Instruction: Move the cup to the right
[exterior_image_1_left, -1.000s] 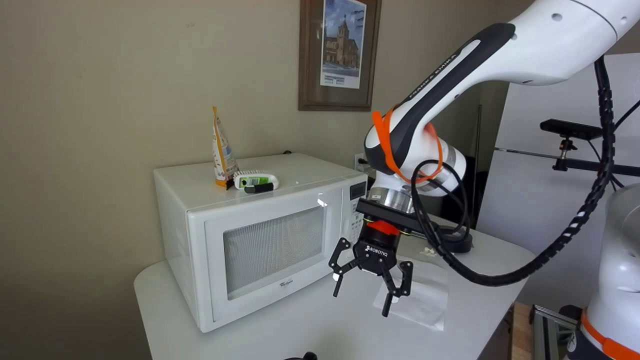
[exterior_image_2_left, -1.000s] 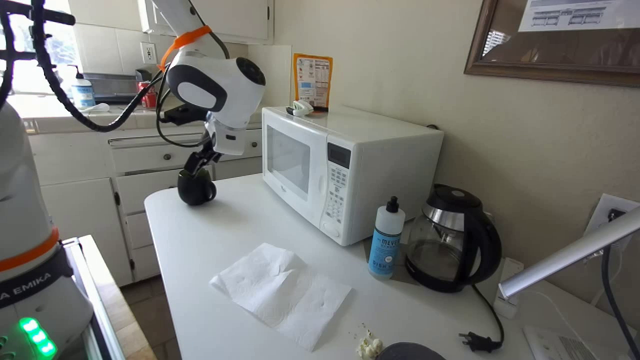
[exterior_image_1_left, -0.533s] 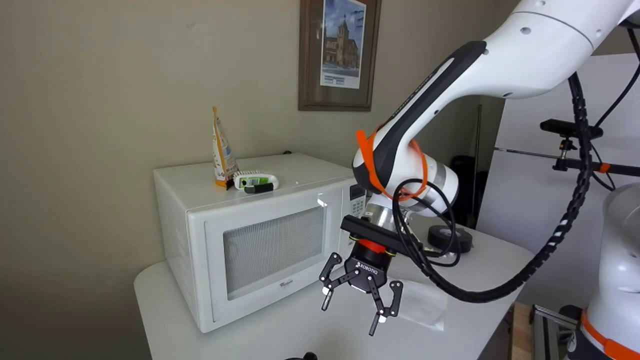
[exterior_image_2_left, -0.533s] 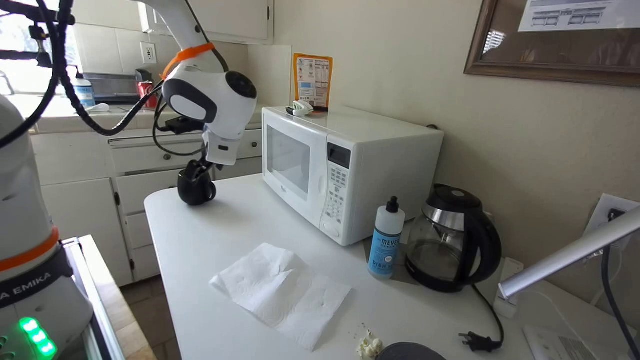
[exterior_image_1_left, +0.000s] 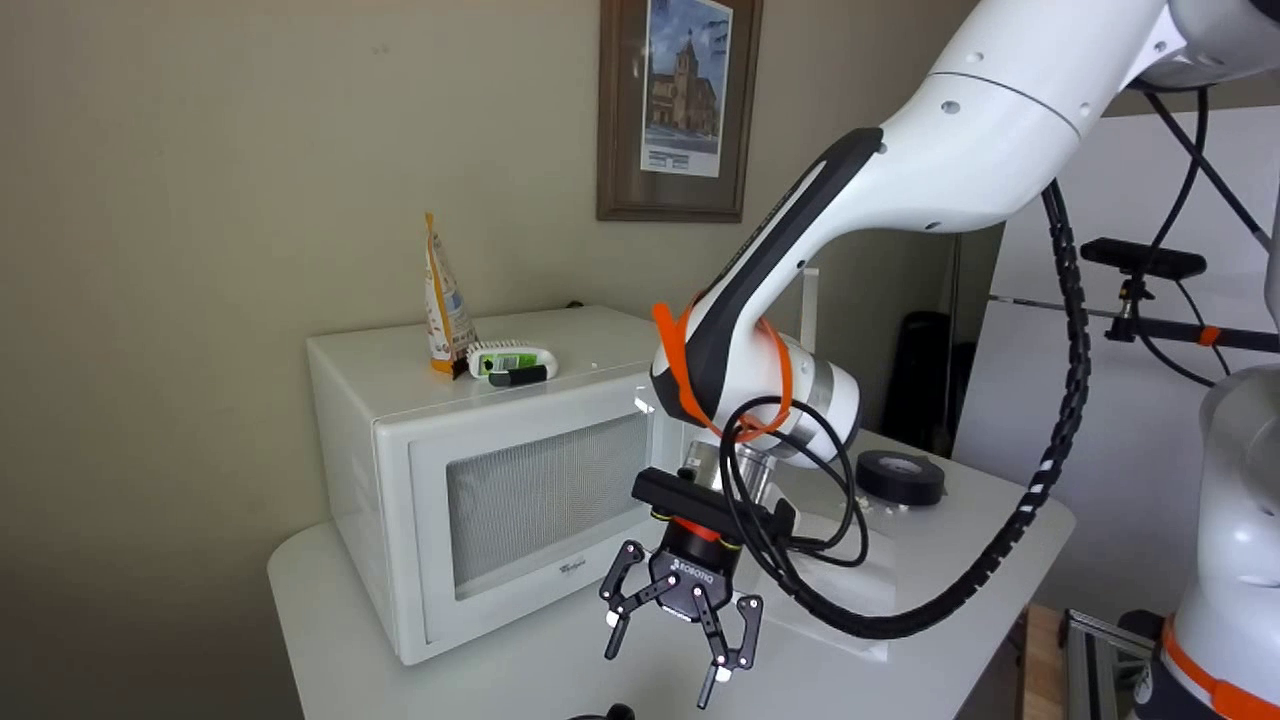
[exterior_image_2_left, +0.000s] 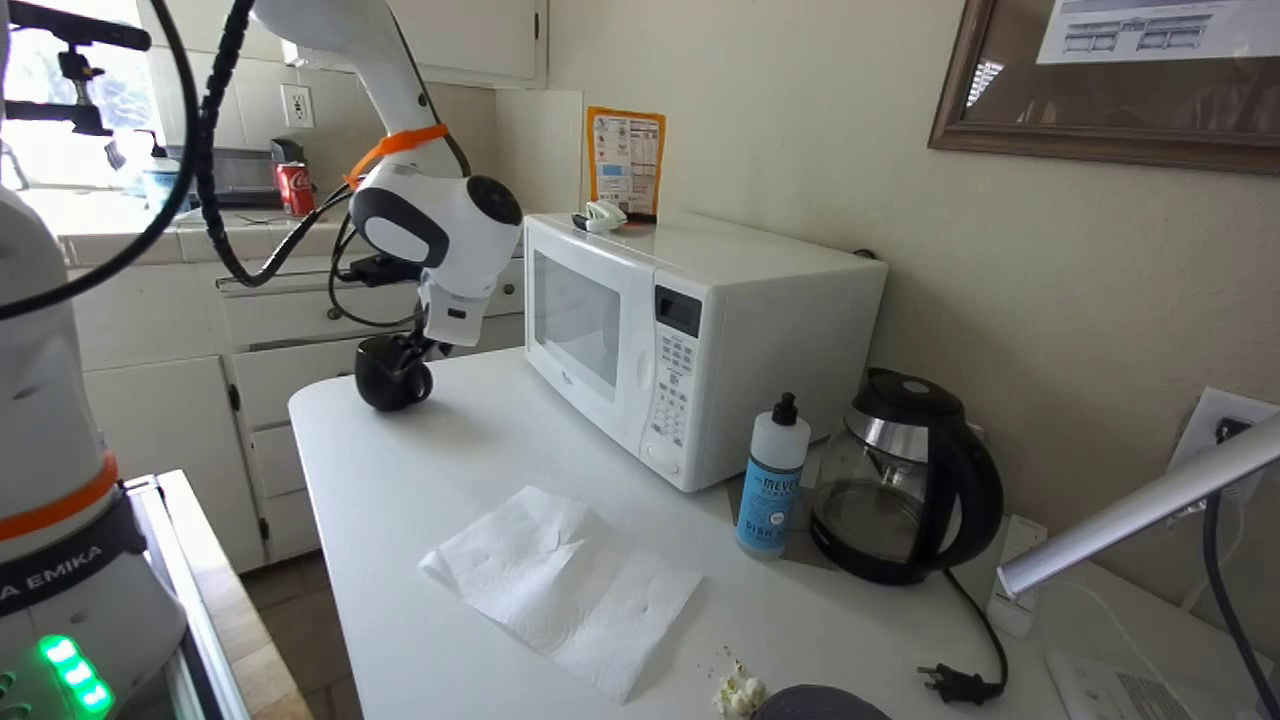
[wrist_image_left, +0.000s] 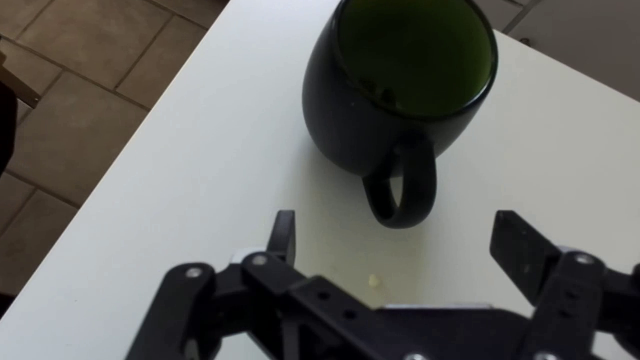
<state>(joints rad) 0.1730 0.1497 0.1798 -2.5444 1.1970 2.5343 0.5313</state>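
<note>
"While you're studying the wrist view, where is the cup (wrist_image_left: 380, 130) sitting?"

"It's standing upright on the white table (wrist_image_left: 225, 165), near a rounded corner, and in the wrist view it's sitting ahead of the 2 fingers (wrist_image_left: 283, 240)."

"And what are those fingers doing?"

"They're standing wide apart, with the cup's looped handle (wrist_image_left: 422, 190) pointing toward the gap between them. Whether it's lying level with the tips, I can't tell."

"How are the surfaces looking?"

"The cup is bulging like a barrel, its glossy, near-black wall enclosing a green inside. A pale crumb (wrist_image_left: 374, 281) is lying near it on the smooth table, and brown tiles (wrist_image_left: 85, 130) are showing past the edge. In an exterior view, a creased paper towel (exterior_image_2_left: 570, 590) is lying farther along the table."

"And how is the arm (exterior_image_1_left: 900, 190) posing?"

"It's sloping down beside the white, boxy microwave (exterior_image_1_left: 540, 500), its gripper (exterior_image_1_left: 656, 680) hanging tilted with the fingers aiming downward. An orange strap (exterior_image_1_left: 675, 360) is circling the arm above the gripper, and a thick black cable (exterior_image_1_left: 1078, 350) is sagging in a broad curve."
</note>
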